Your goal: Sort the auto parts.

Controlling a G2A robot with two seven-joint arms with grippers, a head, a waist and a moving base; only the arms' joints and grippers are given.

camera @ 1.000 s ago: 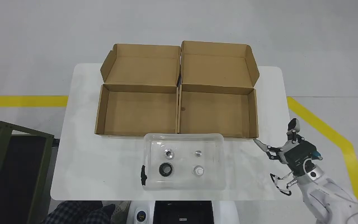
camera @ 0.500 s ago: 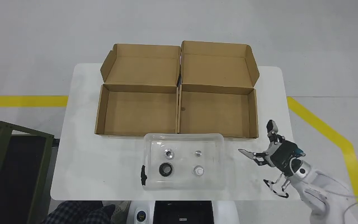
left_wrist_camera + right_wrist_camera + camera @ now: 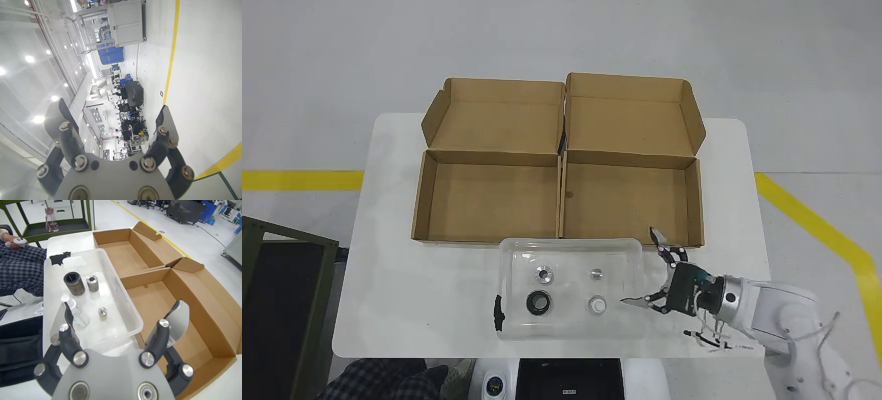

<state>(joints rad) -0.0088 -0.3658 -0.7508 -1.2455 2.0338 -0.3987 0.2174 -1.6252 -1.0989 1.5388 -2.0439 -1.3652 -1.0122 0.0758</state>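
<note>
A clear plastic tray sits at the table's front edge and holds the auto parts. In it are a black bearing, a grey metal cylinder, a small metal fitting and a white-capped clear part. My right gripper hovers open at the tray's right end, with nothing between its fingers. From its wrist view the bearing, cylinder, fitting and clear part lie just ahead. My left gripper is open and empty, facing the room.
Two open cardboard boxes stand side by side behind the tray, the left box and the right box, both bare inside. Their lids lie folded open at the back. The right box wall is close beside my right gripper.
My right gripper has moved left from the table's right edge to the tray's right end, staying open. The parts and boxes have not moved.
</note>
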